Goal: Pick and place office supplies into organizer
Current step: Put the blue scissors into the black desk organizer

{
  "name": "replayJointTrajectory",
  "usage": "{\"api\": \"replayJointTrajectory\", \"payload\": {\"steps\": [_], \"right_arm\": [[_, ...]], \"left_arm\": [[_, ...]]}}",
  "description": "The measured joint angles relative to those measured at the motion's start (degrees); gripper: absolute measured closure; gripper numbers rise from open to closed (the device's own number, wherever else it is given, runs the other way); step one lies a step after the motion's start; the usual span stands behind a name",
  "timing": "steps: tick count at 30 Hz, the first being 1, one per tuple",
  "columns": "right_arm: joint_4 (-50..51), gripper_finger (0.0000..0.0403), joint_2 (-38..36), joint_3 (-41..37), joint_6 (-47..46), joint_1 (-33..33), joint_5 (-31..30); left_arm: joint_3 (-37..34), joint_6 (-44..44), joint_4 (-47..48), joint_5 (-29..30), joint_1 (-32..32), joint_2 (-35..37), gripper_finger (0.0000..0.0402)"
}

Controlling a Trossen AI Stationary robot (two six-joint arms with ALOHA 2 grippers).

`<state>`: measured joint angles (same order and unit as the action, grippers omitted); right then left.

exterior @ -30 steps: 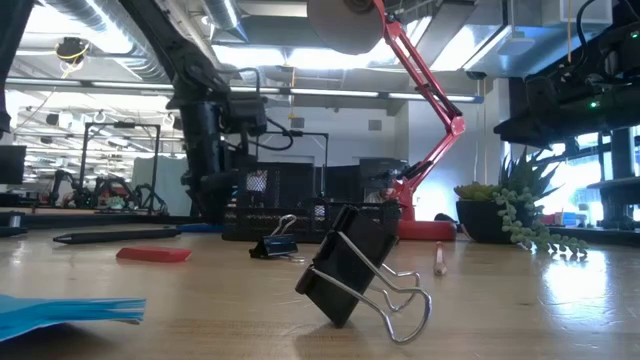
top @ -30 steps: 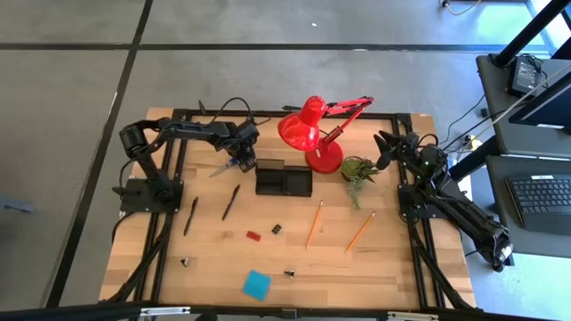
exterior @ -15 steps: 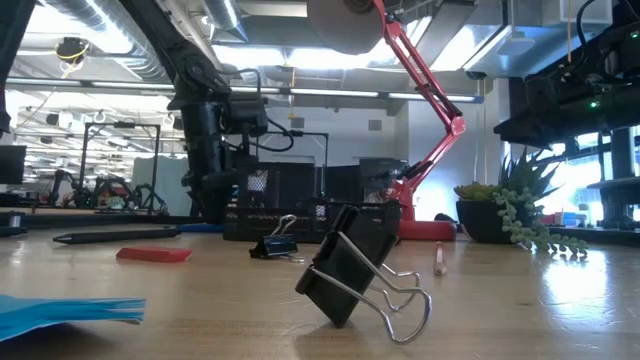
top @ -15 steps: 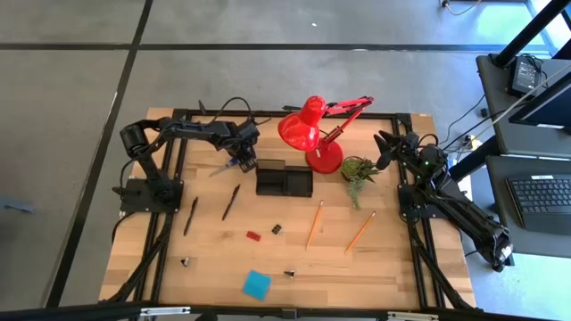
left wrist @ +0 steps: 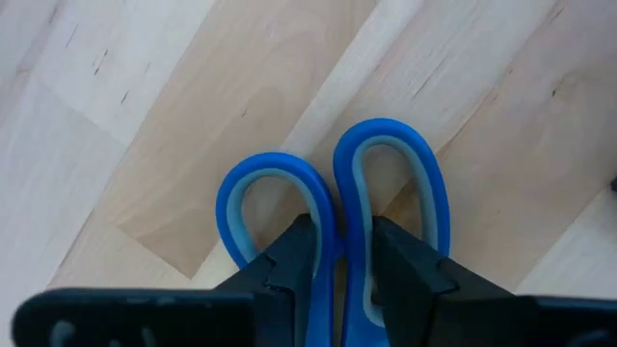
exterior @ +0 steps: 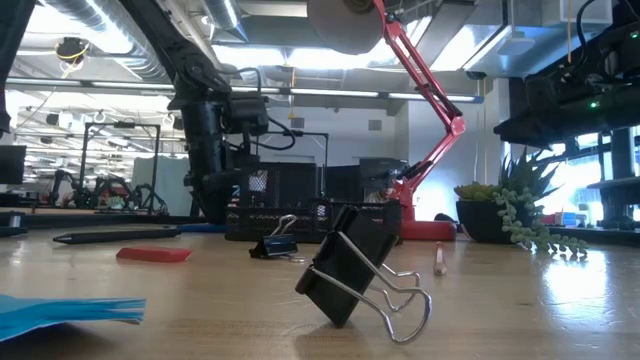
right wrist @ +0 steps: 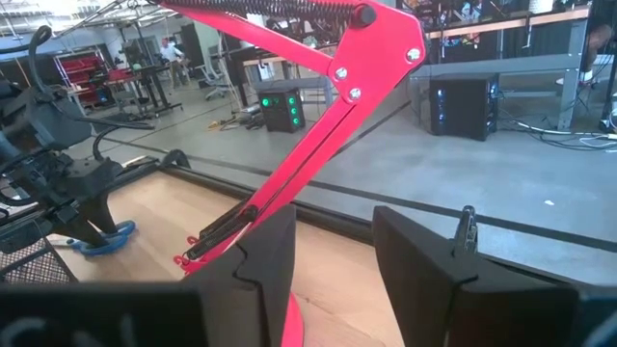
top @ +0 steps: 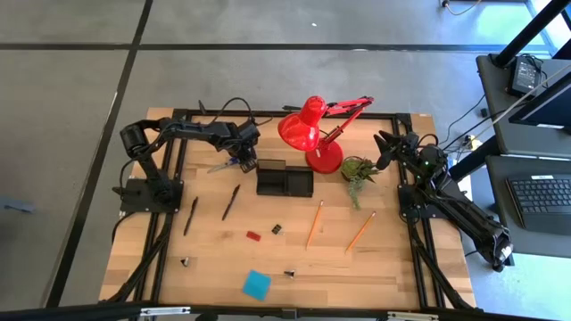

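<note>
Scissors (left wrist: 333, 226), two blue loop handles with paler inner lining, are gripped by the left gripper (top: 239, 161) just left of the black organizer (top: 285, 180), blades pointing away from it. On the table (top: 393, 267): two orange pencils (top: 315, 223), two dark pens (top: 231, 201), one blue sticky-note pad (top: 256, 284), one red eraser (top: 253, 236), three binder clips (exterior: 352, 270). Right gripper (top: 385, 143) waits beside the potted plant (top: 358, 168), fingers apart, empty.
</note>
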<state>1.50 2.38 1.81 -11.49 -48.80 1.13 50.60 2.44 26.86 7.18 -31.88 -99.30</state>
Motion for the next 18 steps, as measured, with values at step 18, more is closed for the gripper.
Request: {"api": "replayJointTrajectory", "payload": {"steps": [18], "right_arm": [[0.3,0.0258,0.0,0.0,0.0,0.0,0.0]], "left_arm": [[-0.2,-0.2,4.4,5.3,0.7,18.6,0.0321]]}}
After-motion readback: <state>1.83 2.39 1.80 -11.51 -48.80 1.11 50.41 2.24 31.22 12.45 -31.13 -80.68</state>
